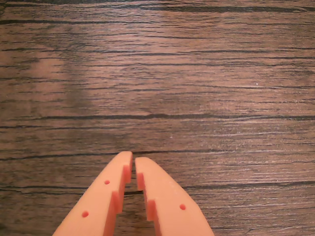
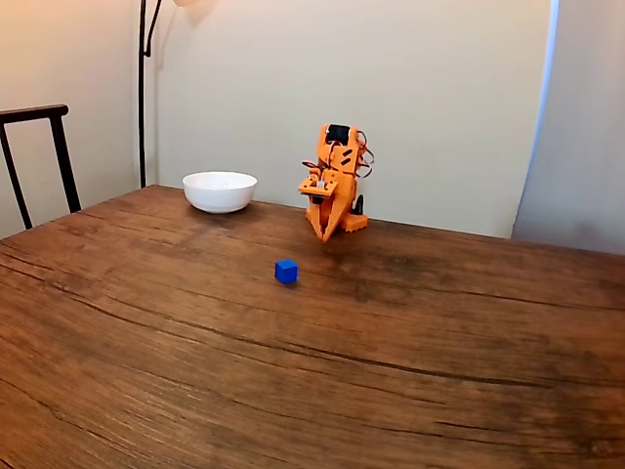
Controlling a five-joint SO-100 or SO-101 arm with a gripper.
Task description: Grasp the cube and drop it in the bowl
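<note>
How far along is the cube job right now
Nothing looks done yet. The cube sits on the table, apart from the bowl. The gripper is nearly shut with nothing between its fingers, folded back near the arm's base. Reaching, grasping, carrying and dropping are all left.

Dark wood table (image 2: 293,371); plain cream wall (image 2: 439,98); black chair (image 2: 39,156) at left; lamp pole (image 2: 143,93); pale curtain (image 2: 581,127) at right.

Dark wood-grain worktop (image 2: 410,371), pretty big. Sitting on it: a white bowl (image 2: 220,191) near the far edge, a tiny blue cube (image 2: 285,271) out toward the middle, and the orange arm (image 2: 335,186) at the back.
</note>
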